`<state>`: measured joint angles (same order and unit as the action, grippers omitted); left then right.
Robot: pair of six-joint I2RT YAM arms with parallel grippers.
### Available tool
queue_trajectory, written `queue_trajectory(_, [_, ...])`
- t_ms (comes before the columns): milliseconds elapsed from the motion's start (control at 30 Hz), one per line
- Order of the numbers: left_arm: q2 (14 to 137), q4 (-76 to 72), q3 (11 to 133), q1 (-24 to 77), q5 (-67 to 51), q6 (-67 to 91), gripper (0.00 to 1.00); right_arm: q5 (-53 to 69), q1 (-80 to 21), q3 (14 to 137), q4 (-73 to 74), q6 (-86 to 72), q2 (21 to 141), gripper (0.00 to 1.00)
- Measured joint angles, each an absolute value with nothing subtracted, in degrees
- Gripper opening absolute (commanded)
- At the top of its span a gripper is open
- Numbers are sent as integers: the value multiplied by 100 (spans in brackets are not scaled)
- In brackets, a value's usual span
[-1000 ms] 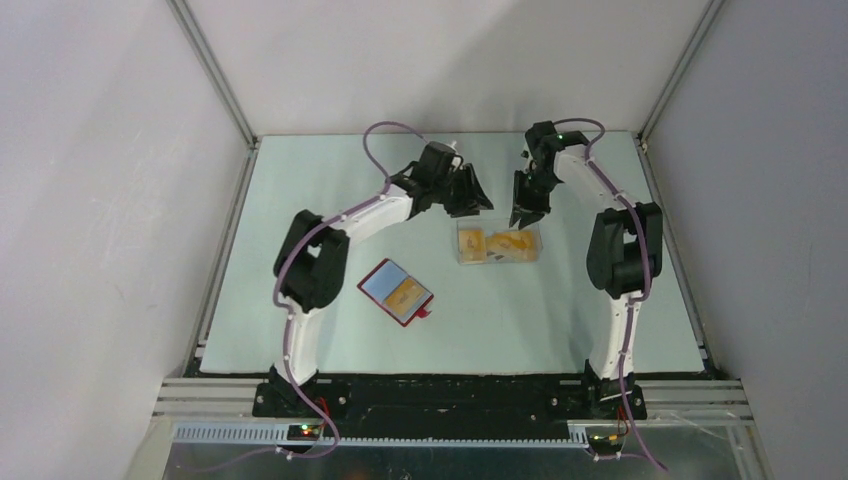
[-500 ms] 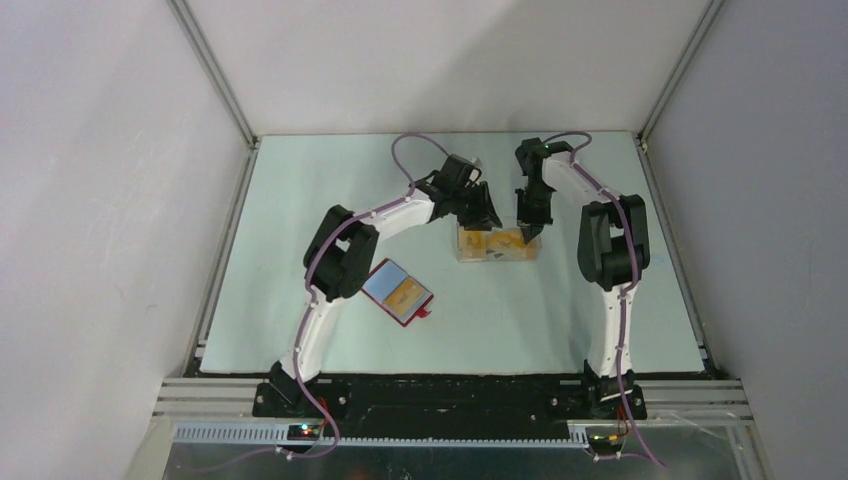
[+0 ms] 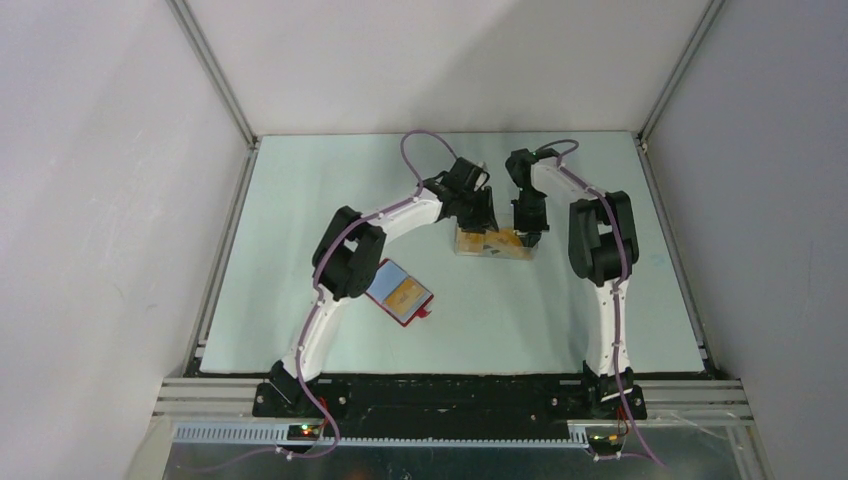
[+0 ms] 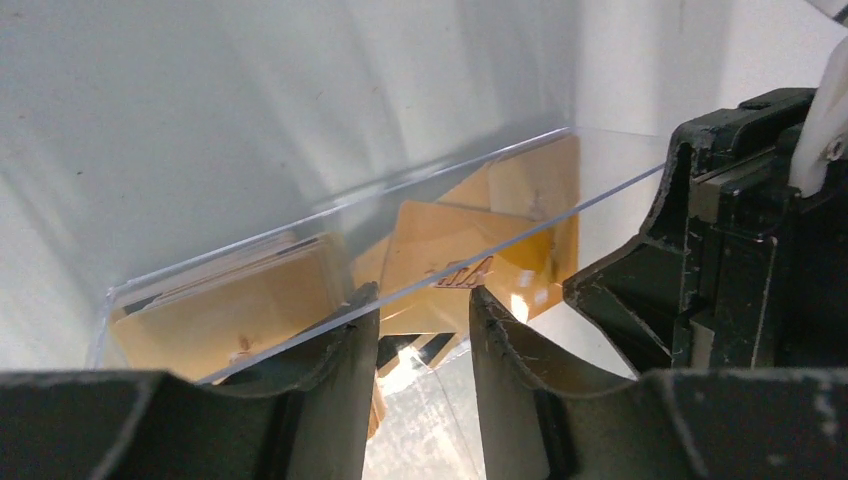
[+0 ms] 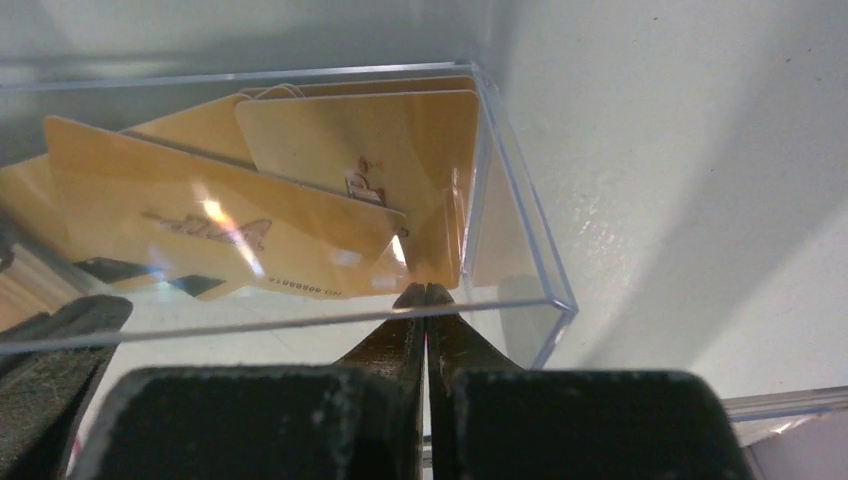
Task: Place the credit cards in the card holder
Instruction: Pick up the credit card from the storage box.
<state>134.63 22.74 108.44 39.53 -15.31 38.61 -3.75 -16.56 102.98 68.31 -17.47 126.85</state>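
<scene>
The right gripper (image 5: 427, 290) is pinched closed, its tips inside the clear box (image 5: 522, 225) at a corner of the credit cards (image 5: 250, 235), close to the end wall. The left gripper (image 4: 420, 300) stands narrowly parted at the box's rim. The card holder (image 3: 381, 282) lies open, apart, on the table (image 3: 560, 310).

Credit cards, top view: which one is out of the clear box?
The orange card lying alone on the open red card holder. The other cards all sit inside the clear box, where both hands are.

Bright, soft light (slight glare)
</scene>
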Motion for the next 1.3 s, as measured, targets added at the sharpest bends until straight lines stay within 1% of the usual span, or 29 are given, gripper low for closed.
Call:
queue_trajectory(100, [13480,2399,10851,3994,-1369,3734,45,-429,-1684,10298,6834,-1747,12742,0])
queue_trajectory(367, [13760,2467,11209,4066,-1441,3697,45,-475,-1704,10300,6801,-1747,12838,0])
queue_trajectory(800, [13867,2475,11349,4032,-1876,3848,38,-224,-1608,10226,6709,-1743,12829,0])
queue_trajectory(967, [13867,2502,11347,3959,-2110,3922,38,34,-1531,10121,6637,-1776,12770,0])
queue_trajectory(1300, [13834,2475,11292,3868,-2447,4066,36,104,-1511,10049,6593,-1776,12722,0])
